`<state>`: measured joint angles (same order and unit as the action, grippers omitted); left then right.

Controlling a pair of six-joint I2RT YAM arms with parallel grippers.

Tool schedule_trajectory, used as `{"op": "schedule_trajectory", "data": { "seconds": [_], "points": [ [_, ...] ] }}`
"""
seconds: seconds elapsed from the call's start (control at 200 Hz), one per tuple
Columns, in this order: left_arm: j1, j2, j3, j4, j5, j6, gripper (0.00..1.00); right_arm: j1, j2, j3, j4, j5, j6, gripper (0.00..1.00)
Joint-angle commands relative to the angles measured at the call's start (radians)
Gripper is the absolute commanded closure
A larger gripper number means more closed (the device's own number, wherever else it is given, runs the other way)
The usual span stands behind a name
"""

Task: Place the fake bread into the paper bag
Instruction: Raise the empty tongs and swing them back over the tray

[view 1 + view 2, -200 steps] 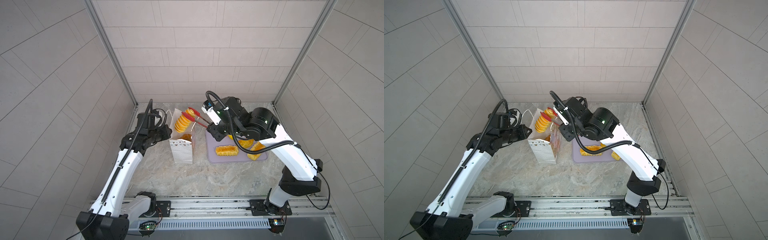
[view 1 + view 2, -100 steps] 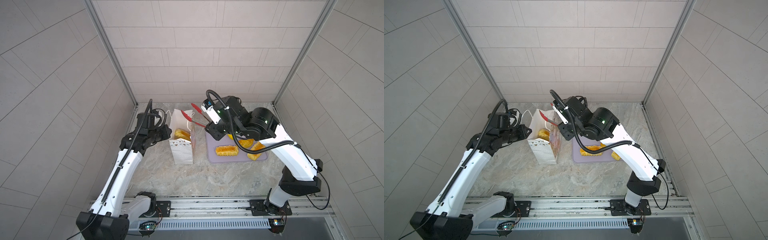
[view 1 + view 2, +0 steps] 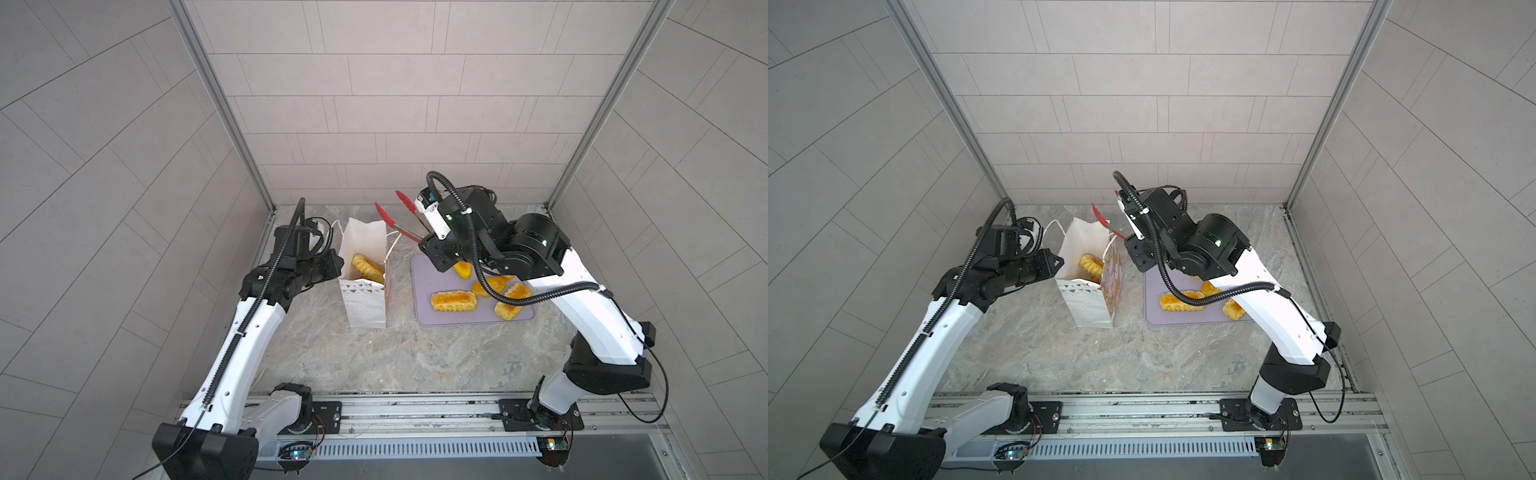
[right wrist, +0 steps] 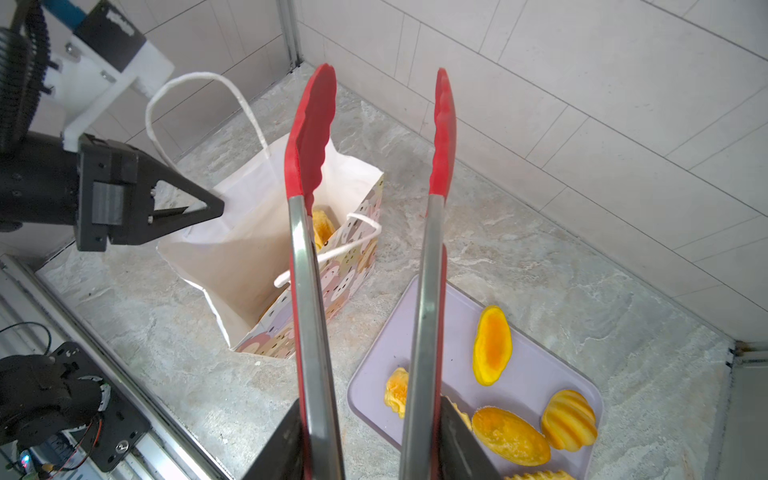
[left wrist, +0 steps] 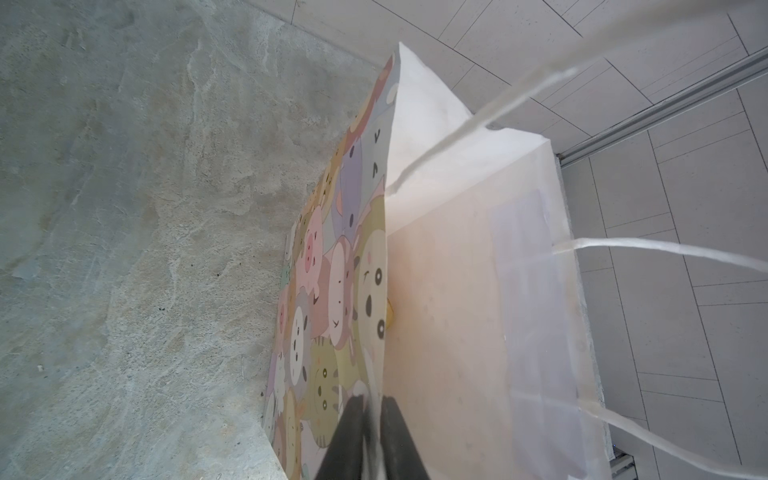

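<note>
fake bread (image 3: pixel 368 268) lies in bag (image 3: pixel 365 305), clear of jaws.

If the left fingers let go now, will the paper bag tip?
Probably stands: the paper bag sits upright on a flat base, fake bread inside as ballast. Wall looks thin where the left fingers pinch it; mouth may sag.

Yr left gripper (image 5: pixel 372 415) pinches paper bag (image 5: pixel 449 332): thin matt paper, translucent. In yr right gripper (image 4: pixel 370 440), tongs (image 4: pixel 309 291): brushed steel arms, matt red rubbery tips. Below that gripper, fake bread (image 4: pixel 509 436): glossy plastic; tray (image 4: pixel 536 361) smooth matt.
</note>
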<state>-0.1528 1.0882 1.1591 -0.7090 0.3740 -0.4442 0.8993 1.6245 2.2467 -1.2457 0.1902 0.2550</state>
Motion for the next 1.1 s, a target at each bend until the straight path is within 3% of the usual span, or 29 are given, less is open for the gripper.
{"op": "schedule_trajectory", "data": {
  "seconds": [0.0, 0.255, 0.635, 1.096],
  "points": [
    [0.003, -0.016, 0.007, -0.007, -0.003, 0.011, 0.85, -0.039, -0.085, -0.043, 0.065, 0.048, 0.026, 0.54],
    [0.003, -0.010, 0.012, -0.007, -0.001, 0.012, 0.85, -0.189, -0.182, -0.216, 0.105, -0.006, 0.052, 0.55],
    [0.004, -0.006, 0.017, -0.006, -0.001, 0.016, 0.85, -0.455, -0.306, -0.611, 0.200, -0.165, 0.074, 0.55],
    [0.004, -0.002, 0.014, -0.004, 0.002, 0.016, 0.85, -0.540, -0.283, -0.861, 0.265, -0.201, 0.059, 0.54]
  ]
}}
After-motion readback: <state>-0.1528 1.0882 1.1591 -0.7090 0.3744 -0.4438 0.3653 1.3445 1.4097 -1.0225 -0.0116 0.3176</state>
